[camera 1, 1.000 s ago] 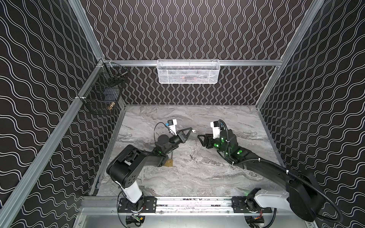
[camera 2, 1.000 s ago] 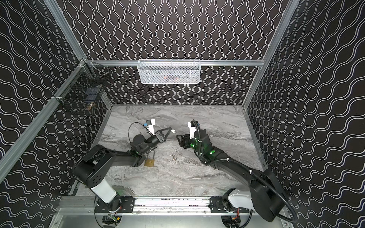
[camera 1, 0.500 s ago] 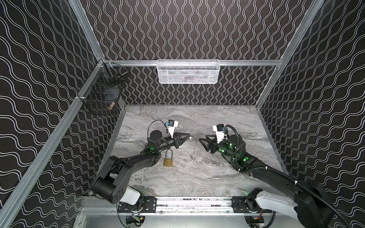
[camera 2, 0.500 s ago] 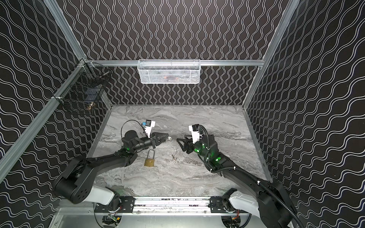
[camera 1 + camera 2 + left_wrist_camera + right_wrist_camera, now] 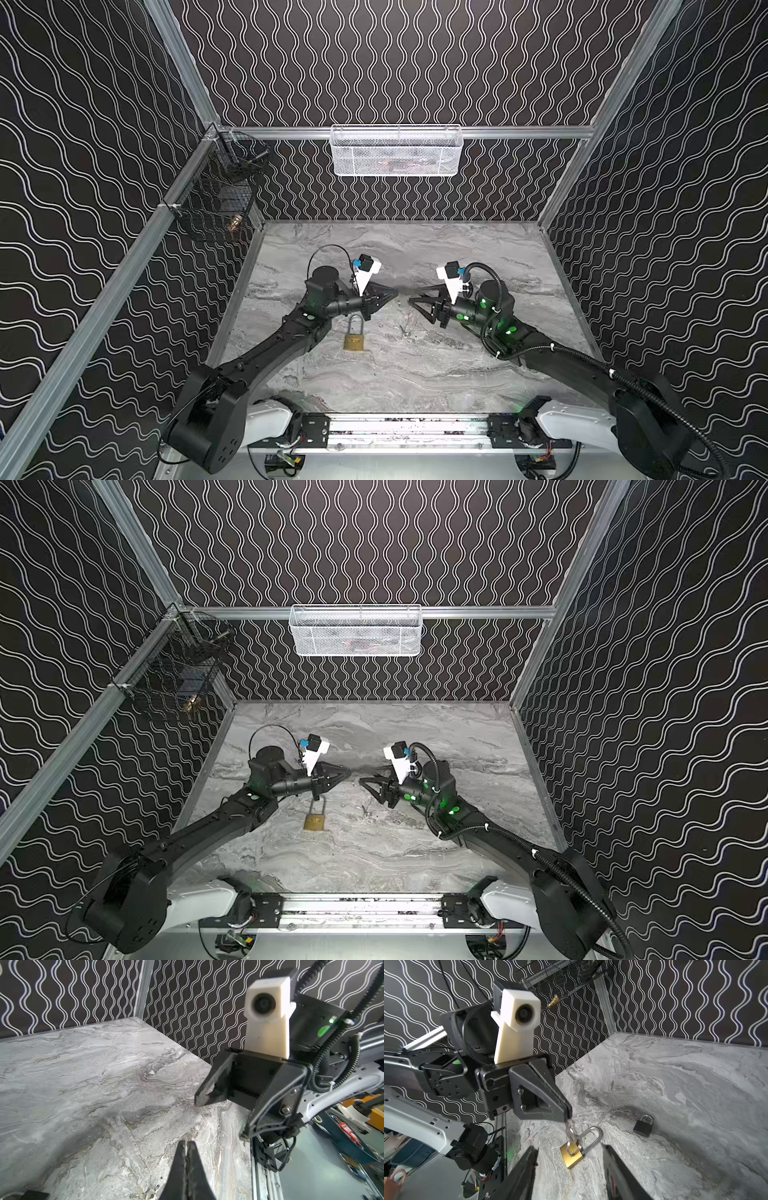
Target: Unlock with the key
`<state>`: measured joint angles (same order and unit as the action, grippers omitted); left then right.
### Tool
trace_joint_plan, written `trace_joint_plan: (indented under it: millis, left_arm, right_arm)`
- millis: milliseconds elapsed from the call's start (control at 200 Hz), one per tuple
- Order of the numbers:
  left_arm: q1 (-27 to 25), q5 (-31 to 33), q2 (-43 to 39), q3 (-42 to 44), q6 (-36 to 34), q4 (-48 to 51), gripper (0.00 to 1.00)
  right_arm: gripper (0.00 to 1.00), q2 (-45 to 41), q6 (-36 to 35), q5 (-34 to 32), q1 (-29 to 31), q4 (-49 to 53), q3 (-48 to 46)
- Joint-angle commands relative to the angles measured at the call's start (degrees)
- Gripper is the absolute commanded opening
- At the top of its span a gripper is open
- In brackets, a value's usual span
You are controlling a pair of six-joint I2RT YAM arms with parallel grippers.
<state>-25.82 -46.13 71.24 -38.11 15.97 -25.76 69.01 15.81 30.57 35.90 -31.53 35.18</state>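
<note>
Near the middle of the counter (image 5: 415, 374), in both top views, the two tools face each other tip to tip, close but apart. The left tool (image 5: 392, 293) reaches in from the left of the frame with its jaws pressed together. In the right wrist view it (image 5: 566, 1114) pinches the top of a silvery key (image 5: 569, 1133) that dangles from its tip.

The brass padlock (image 5: 354, 338) lies flat on the counter, left of centre, just below the left tool in the frame, with its shackle pointing toward the top of the frame. In the right wrist view the hanging key crosses in front of the padlock's body (image 5: 572, 1158), but the top views show the left tool's tip up and to the right of the lock, so key and lock are apart. I cannot tell whether the shackle is latched.

The right tool (image 5: 419, 307) comes in from the right of the frame with its jaws moderately wide and nothing between them; in its own wrist view its two fingers (image 5: 527, 1167) frame the brass padlock.

A black padlock (image 5: 643, 1126) lies on the counter to the right of the brass one in that view, well apart from it. A small metal piece (image 5: 404, 330), too small to identify, lies on the counter below the gap between the tools. A white mesh basket (image 5: 395, 151) hangs on the back rail at upper centre and a black wire basket (image 5: 220, 199) at upper left.
</note>
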Motion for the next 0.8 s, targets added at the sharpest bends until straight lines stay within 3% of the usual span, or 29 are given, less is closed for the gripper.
trace_joint_plan:
  millis: [0,270,796]
  left_arm:
    - [0.1,-3.9,0.0,0.4,0.9,-5.0,0.0]
    - [0.0,-8.6,1.1,0.1,5.0,-10.8,0.0]
    - [0.0,-8.8,1.7,-0.1,6.8,-13.5,0.0]
  right_arm:
    - [0.51,1.0,-1.2,1.1,0.2,-1.0,1.1]
    - [0.48,2.2,-1.8,3.6,1.0,-1.6,2.0]
    - [0.35,4.1,-1.3,4.7,2.1,-2.6,2.3]
